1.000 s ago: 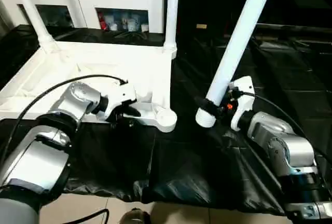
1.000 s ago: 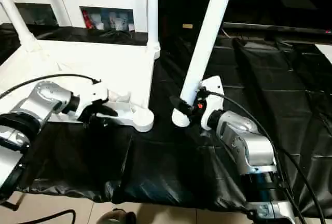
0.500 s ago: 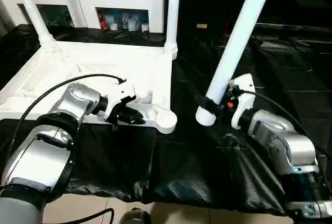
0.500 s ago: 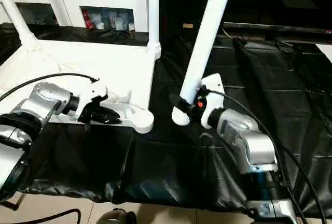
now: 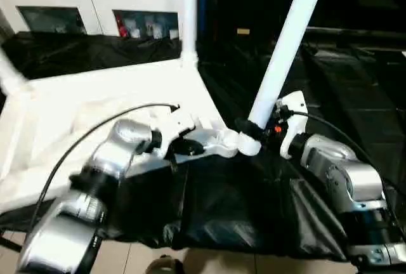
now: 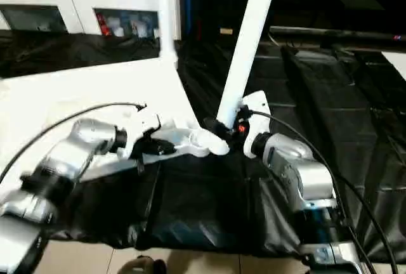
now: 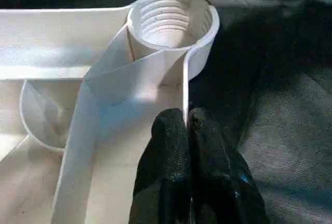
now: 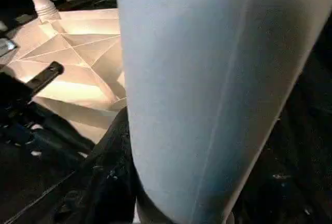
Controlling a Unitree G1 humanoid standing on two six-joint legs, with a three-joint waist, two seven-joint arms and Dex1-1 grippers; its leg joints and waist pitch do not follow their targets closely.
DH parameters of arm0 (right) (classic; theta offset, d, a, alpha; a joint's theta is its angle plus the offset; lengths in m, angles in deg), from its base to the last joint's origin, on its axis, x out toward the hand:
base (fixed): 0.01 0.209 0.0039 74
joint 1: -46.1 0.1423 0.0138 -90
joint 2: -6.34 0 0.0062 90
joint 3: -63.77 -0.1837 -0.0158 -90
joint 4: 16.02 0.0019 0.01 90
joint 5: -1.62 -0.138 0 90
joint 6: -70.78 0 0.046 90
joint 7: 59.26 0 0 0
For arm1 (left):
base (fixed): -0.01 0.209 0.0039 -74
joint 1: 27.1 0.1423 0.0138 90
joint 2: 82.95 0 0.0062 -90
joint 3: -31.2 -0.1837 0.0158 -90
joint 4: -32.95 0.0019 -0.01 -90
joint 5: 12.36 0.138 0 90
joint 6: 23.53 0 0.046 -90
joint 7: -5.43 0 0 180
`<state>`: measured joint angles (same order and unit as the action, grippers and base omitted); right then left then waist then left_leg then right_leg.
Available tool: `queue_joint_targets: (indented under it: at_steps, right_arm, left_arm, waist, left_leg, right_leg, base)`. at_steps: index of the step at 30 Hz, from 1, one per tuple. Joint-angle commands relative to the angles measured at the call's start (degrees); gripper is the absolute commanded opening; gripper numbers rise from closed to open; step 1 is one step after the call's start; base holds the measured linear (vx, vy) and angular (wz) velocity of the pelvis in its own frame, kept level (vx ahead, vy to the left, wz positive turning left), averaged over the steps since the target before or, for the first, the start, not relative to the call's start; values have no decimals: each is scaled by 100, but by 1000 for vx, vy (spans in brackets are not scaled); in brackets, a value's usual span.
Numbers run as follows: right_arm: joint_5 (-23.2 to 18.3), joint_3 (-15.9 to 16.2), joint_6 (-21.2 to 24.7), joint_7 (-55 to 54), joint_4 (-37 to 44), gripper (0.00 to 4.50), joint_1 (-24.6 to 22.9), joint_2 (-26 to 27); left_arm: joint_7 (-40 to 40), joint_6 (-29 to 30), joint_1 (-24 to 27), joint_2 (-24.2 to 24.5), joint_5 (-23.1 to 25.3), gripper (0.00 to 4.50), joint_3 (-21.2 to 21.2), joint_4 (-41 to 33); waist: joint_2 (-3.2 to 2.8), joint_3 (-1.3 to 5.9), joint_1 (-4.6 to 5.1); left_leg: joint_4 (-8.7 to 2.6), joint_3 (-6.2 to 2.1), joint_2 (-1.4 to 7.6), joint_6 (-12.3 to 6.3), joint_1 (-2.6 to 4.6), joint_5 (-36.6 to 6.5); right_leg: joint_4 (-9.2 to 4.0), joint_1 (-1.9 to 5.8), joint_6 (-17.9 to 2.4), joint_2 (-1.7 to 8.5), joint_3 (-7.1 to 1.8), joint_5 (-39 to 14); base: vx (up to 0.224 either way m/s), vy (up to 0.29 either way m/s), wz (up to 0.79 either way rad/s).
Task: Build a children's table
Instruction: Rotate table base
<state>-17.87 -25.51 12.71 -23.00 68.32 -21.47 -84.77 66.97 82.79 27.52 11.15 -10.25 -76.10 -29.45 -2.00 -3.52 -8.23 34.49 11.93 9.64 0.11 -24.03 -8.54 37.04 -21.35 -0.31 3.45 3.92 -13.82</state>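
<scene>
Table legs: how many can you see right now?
3. One leg is in the right gripper beside the near corner socket; one stands at the far corner; one at the far left. A fourth may be hidden.

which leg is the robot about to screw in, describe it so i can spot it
On the black-covered work table lies the upturned white tabletop. By its near right corner socket, the right gripper holds a white leg near its lower end. Unlike the legs standing in the far corners, this one leans, in no socket.
</scene>
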Motion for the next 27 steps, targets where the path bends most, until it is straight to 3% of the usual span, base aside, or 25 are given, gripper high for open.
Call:
queue_joint_targets:
  at_steps: [1, 6, 10, 11, 12, 14, 15, 16, 22, 27]
  right_arm:
    - [-1, 77, 46, 20, 204, 189, 8, -51]
    - [-5, 105, 29, 95, 187, 189, 72, -42]
    - [31, 170, 23, 105, 142, 189, 140, -23]
    - [26, 172, 31, 114, 147, 189, 153, -28]
    - [13, 172, 42, 124, 149, 189, 167, -40]
    - [7, 172, 45, 133, 145, 189, 173, -49]
    - [18, 191, 30, 144, 119, 189, 175, -42]
    - [36, 217, 8, 148, 76, 189, 186, -22]
    - [50, 283, 3, 141, 39, 189, 232, 29]
    - [26, 291, 14, 187, 44, 189, 249, 11]
  left_arm:
    - [-33, 216, 195, 2, 77, 0, -179, -263]
    - [111, -255, 514, 190, -84, 0, -168, -812]
    - [110, -80, 656, 290, -11, 0, -180, -962]
    - [82, -112, 675, 290, 7, 0, -169, -959]
    - [95, -75, 698, 292, -39, 0, -129, -952]
    - [77, -76, 704, 302, -53, 0, -114, -940]
    - [135, -62, 722, 324, -121, 44, -86, -927]
    - [167, -85, 734, 339, -191, 44, -28, -874]
    - [238, -343, 771, 484, -219, 58, 66, -666]
    - [503, -369, 761, 573, -448, 58, 177, -510]
  waist:
    - [27, 456, 1]
    - [47, 439, -8]
    - [33, 439, 8]
    - [30, 438, 14]
    - [86, 436, 15]
    - [71, 440, 6]
    - [81, 440, 6]
    - [92, 442, 8]
    - [54, 435, 18]
    - [55, 433, 14]
  left_leg:
    - [-404, -287, 494, 68, 272, -1123]
    - [-410, -285, 475, 81, 270, -1182]
    - [-419, -283, 476, 149, 280, -1230]
    - [-426, -287, 476, 159, 275, -1236]
    - [-424, -278, 471, 139, 276, -1207]
    - [-410, -272, 464, 109, 268, -1138]
    - [-410, -274, 464, 94, 266, -1102]
    - [-410, -272, 464, 88, 264, -1079]
    - [-419, -274, 462, 128, 275, -1179]
    - [-435, -276, 464, 221, 291, -1311]
  right_leg:
    - [-444, 133, -1239, 668, -330, -311]
    - [-483, 108, -1111, 663, -341, -550]
    - [-473, 101, -1086, 658, -341, -578]
    - [-470, 102, -1084, 655, -340, -570]
    - [-470, 104, -1084, 655, -340, -571]
    - [-473, 104, -1086, 666, -343, -539]
    - [-468, 105, -1074, 660, -341, -522]
    - [-460, 107, -1075, 657, -339, -501]
    - [-467, 86, -1048, 648, -342, -595]
    - [-476, 76, -1040, 654, -347, -725]
  base:
    - [0, 0, 0]
    - [0, 0, 0]
    - [0, 0, 0]
    - [0, 0, 0]
    - [0, 0, 0]
    - [0, 0, 0]
    - [0, 0, 0]
    - [0, 0, 0]
    - [0, 0, 0]
    - [0, 0, 0]
